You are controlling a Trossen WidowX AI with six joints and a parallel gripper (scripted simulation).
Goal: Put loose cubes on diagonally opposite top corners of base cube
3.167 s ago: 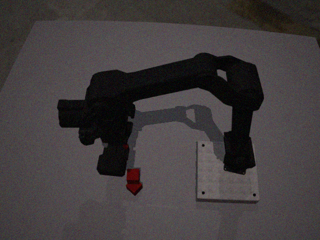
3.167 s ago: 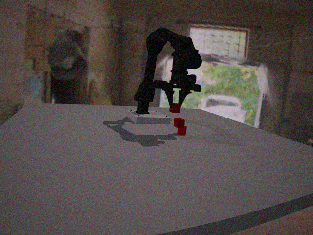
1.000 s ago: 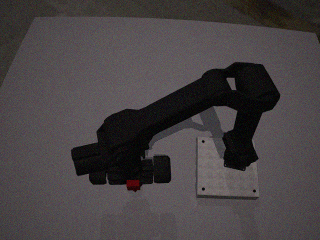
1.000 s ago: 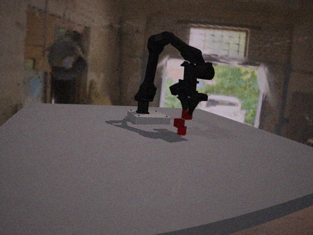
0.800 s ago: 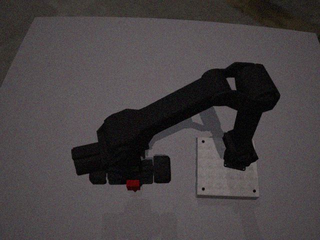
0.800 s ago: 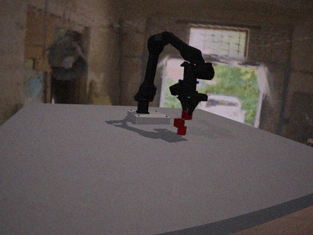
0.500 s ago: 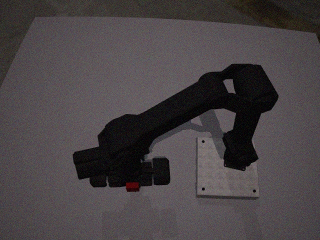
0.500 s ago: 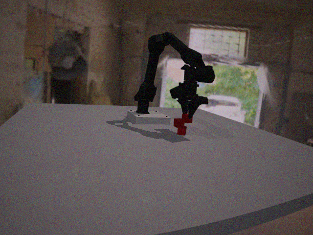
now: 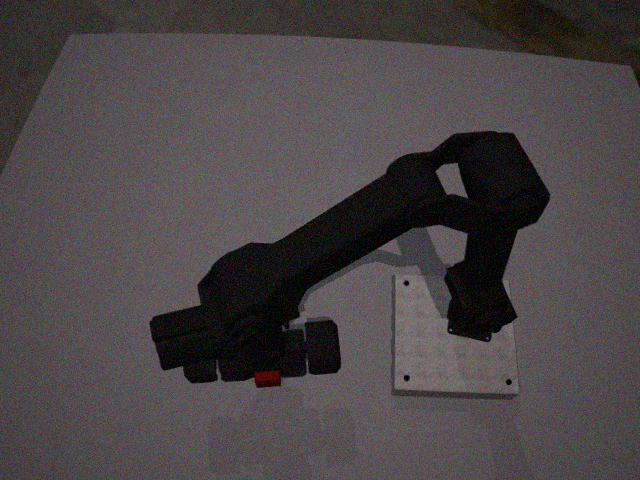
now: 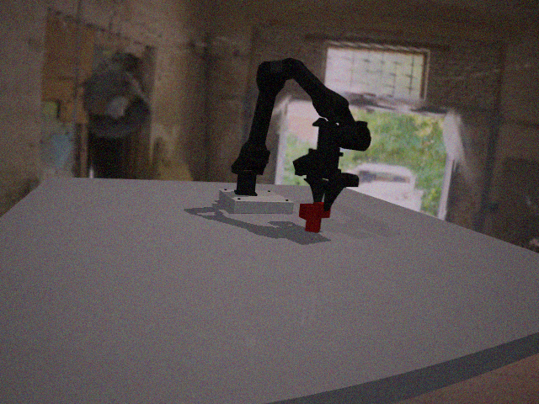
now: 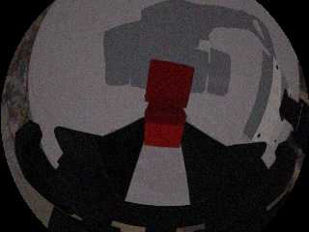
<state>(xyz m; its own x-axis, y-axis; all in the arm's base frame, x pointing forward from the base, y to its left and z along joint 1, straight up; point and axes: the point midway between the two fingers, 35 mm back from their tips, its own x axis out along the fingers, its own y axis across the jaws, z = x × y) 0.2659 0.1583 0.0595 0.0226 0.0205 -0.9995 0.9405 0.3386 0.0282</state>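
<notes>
The fixed red base cube [image 10: 312, 225] stands on the table in the exterior view; it is hidden in the top view. One loose red cube [image 10: 306, 211] [image 11: 170, 82] sits on its top, on the left side in the exterior view and ahead of the fingers in the wrist view. My gripper [image 10: 323, 205] [image 11: 163, 124] points down and is shut on the second loose cube [image 9: 267, 379] [image 10: 326, 214] [image 11: 163, 135]. This cube is beside the first, at about the same height, over the opposite side of the base. Whether it touches the base, and the gap between the cubes, cannot be told.
The arm stands on a white mounting plate [image 9: 429, 356] [image 10: 263, 206] with black bolts, to the right in the top view. The arm [image 9: 351, 227] [image 10: 261, 117] reaches over from it and hides much of the cubes in that view. Dark shadows lie on the grey table [image 9: 155, 129] [image 10: 173, 304].
</notes>
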